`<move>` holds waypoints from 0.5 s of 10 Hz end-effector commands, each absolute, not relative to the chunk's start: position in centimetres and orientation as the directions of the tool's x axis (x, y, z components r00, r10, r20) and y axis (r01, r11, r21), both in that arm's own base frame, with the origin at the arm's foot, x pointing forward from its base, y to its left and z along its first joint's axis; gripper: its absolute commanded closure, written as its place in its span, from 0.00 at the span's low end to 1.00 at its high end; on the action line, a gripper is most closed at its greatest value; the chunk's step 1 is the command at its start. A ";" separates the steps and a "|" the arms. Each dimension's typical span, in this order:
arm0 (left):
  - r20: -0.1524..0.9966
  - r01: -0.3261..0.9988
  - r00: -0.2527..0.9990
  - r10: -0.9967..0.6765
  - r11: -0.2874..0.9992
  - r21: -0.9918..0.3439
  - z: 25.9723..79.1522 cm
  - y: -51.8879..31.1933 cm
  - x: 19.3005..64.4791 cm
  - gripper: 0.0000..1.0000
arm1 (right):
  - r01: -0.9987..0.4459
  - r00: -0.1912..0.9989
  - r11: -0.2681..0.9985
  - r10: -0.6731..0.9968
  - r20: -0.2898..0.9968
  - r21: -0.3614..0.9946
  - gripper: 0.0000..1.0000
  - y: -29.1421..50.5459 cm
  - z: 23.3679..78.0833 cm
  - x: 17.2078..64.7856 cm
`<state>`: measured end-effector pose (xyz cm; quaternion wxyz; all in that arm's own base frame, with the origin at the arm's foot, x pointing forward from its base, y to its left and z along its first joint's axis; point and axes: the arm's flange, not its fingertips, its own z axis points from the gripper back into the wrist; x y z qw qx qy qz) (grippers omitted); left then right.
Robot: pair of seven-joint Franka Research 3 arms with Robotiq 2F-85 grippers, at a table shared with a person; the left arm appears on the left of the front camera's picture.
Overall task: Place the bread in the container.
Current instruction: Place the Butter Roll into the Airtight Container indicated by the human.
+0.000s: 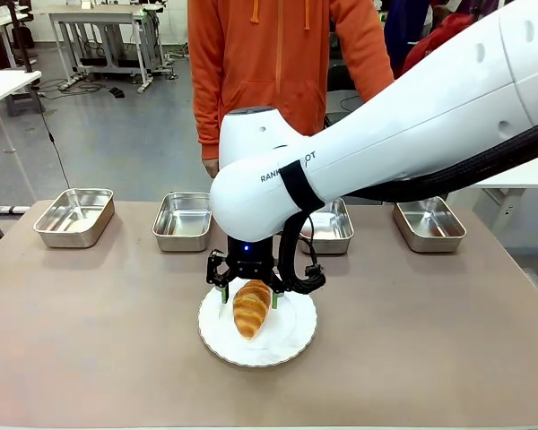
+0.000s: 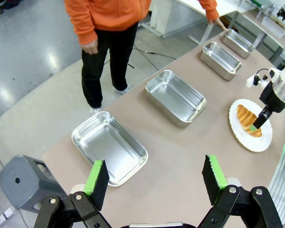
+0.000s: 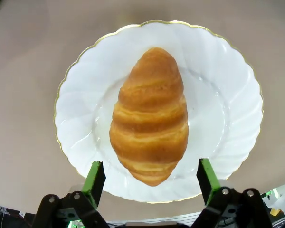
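Note:
The bread (image 1: 252, 309), a golden-brown ridged roll, lies lengthwise on a round white plate (image 1: 291, 345) at the table's near middle. My right gripper (image 1: 248, 296) hangs open just over it, one green pad on each side of the roll's far end. Neither pad touches it. From the right wrist the bread (image 3: 149, 116) lies on the plate (image 3: 218, 95) between the spread fingers (image 3: 96, 171). The container is one of several look-alike steel pans in a row behind; the two nearest the plate are here (image 1: 183, 220) and here (image 1: 330, 228). My left gripper (image 2: 155, 178) is open and holds nothing, high up, off to the left side.
A person in an orange hoodie (image 1: 278, 63) stands at the far edge behind the middle pans. Outer pans sit at the far left (image 1: 74, 216) and far right (image 1: 429, 223). The brown tabletop (image 1: 99, 331) is bare on both sides of the plate.

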<state>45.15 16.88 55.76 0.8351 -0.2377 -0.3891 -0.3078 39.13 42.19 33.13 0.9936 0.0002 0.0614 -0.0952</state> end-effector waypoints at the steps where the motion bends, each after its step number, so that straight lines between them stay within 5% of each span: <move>1: 0.805 0.705 0.496 -0.324 0.692 -0.155 55.9 16.9 45.1 0.00 | 0.182 0.980 0.983 -0.183 -0.080 -0.018 0.00 42.3 32.1 39.4; 5: 0.805 0.705 0.496 -0.324 0.692 -0.155 55.9 16.9 45.1 0.00 | 0.163 0.982 0.986 -0.165 -0.087 -0.027 0.00 42.7 30.6 39.9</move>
